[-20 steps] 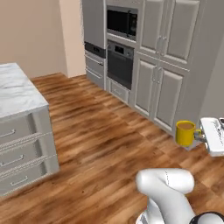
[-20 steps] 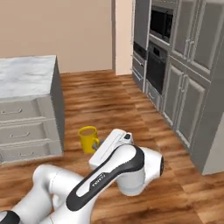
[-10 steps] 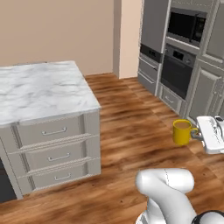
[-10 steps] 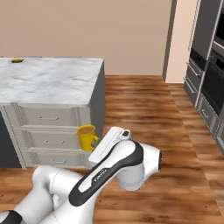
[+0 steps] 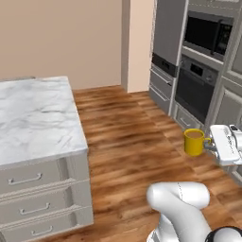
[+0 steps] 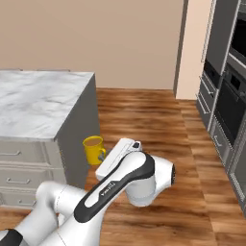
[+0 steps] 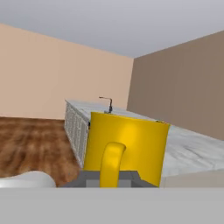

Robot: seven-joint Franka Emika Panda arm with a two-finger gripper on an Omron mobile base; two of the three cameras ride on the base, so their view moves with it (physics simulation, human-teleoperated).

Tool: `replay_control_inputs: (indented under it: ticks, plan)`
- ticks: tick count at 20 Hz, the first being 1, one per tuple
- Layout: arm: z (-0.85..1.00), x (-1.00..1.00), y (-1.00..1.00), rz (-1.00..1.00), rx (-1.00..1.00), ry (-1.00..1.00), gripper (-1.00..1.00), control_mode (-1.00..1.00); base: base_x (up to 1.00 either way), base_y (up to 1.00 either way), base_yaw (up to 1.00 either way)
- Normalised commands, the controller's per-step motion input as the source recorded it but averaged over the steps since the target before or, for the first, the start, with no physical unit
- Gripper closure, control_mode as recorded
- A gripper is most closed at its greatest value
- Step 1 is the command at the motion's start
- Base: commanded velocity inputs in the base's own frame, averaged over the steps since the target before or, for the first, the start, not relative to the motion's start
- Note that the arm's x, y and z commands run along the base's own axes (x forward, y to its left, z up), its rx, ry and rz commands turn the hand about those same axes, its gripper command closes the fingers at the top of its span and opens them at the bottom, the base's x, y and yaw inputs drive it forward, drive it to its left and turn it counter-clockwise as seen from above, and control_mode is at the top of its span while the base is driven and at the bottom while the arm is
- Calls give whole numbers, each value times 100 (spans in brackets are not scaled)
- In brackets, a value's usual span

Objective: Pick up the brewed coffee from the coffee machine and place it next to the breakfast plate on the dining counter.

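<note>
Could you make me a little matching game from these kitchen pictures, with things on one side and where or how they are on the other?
Things:
1. yellow mug
2. gripper
3. marble counter
4. oven

States:
A. built into the grey cabinet wall
B. shut on the mug's handle
C. held above the wooden floor, with brown liquid inside
D. white top over grey drawers

Pairs: 1-C, 2-B, 3-D, 4-A
</note>
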Motion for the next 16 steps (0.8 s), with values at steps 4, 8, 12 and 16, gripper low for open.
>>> replay_control_inputs:
  ticks: [4,8,12,16]
  plan:
    - [0,0,0,0,0,0,100,100,100,-71,7]
    - [0,0,0,0,0,0,100,100,100,-12,12]
    - [0,0,0,0,0,0,100,100,100,0,15]
    - [0,0,0,0,0,0,100,100,100,0,17]
